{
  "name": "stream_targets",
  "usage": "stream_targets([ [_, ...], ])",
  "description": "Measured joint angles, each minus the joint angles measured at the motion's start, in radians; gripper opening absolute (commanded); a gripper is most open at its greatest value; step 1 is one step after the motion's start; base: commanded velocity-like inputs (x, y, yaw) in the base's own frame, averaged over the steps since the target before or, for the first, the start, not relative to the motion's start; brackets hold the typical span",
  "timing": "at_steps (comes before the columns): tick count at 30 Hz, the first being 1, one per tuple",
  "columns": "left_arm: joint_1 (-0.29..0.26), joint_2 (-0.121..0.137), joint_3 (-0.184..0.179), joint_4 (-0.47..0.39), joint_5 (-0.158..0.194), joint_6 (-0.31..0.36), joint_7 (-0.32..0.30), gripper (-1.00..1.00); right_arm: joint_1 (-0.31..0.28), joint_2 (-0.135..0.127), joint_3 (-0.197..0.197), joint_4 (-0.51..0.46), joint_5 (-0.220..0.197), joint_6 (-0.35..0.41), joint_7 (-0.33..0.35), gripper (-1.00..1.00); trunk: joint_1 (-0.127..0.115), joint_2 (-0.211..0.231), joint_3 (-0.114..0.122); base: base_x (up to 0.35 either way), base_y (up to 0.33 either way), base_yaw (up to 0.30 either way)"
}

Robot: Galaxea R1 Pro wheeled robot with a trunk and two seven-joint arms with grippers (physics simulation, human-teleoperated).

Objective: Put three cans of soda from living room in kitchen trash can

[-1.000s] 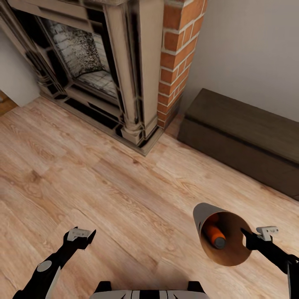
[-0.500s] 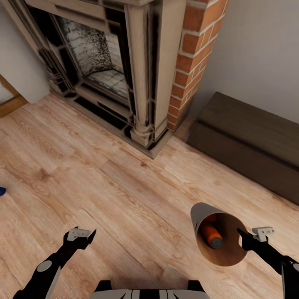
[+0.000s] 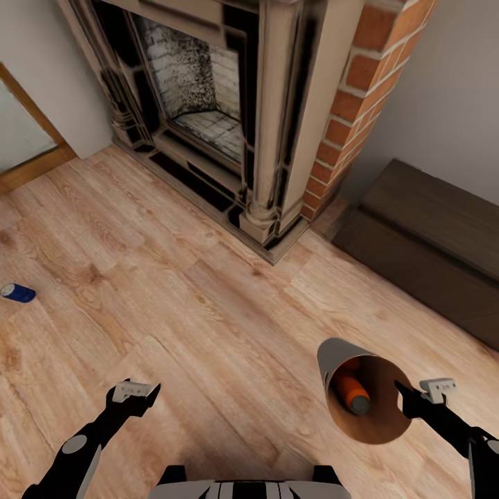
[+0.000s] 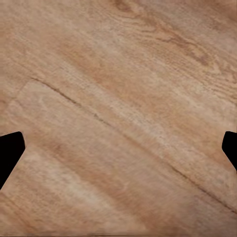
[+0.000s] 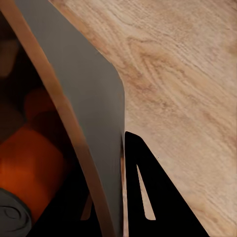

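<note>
- Swinging round to its left, the robot's head has shifted the whole view since a second ago, and a dark blue can of soda (image 3: 17,293) has come into sight at the far left edge; the arms sit where they did against the body.
- That blue can lies on its side on the wood floor (image 3: 208,326), well apart from both arms, its long axis running roughly left to right across the head view, grey top towards the left.
- It lies ahead and far to the left of the left end effector (image 3: 132,393) — clearly the nearer arm, and the free one.
- That left end effector is spread, its two dark fingertips (image 4: 11,150) at opposite edges of the wrist view with bare floorboards between.
- On the other side the right end effector (image 3: 416,398) pinches the rim of the tash can (image 3: 374,433), which is carried tilted, mouth towards the robot, one finger against the grey outer wall.
- An orange can of soda (image 3: 352,394) lies inside against the copper lining; a second orange shape shows behind it in the right wrist view, though I can't swear it is another can.
- Beyond stand the fireplace (image 3: 229,111) and a low dark bench (image 3: 430,235) — neither in the way.
</note>
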State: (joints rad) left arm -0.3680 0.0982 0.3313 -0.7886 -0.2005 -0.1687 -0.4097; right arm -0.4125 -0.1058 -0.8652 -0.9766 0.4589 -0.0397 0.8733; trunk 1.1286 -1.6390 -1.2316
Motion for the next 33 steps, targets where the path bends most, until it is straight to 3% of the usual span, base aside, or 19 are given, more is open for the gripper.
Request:
stream_targets([
  [5,0.0,0.0,0.0,0.0,0.0,0.0,-0.001,1.0,0.0,0.001,0.0,0.001,-0.003,-0.058,0.0,-1.0,0.0,0.0,-0.003,0.0,0.0,0.223],
  [13,0.0,0.0,0.0,0.0,0.0,0.0,-0.003,1.0,0.0,0.0,0.0,0.001,-0.006,-0.066,0.003,-1.0,0.0,0.0,-0.007,-0.034,0.043,0.223],
  [33,0.0,0.0,0.0,0.002,-0.001,0.0,-0.005,1.0,0.0,0.002,0.0,0.002,-0.004,-0.067,0.004,-1.0,0.0,0.0,-0.018,-0.085,0.232,0.223],
])
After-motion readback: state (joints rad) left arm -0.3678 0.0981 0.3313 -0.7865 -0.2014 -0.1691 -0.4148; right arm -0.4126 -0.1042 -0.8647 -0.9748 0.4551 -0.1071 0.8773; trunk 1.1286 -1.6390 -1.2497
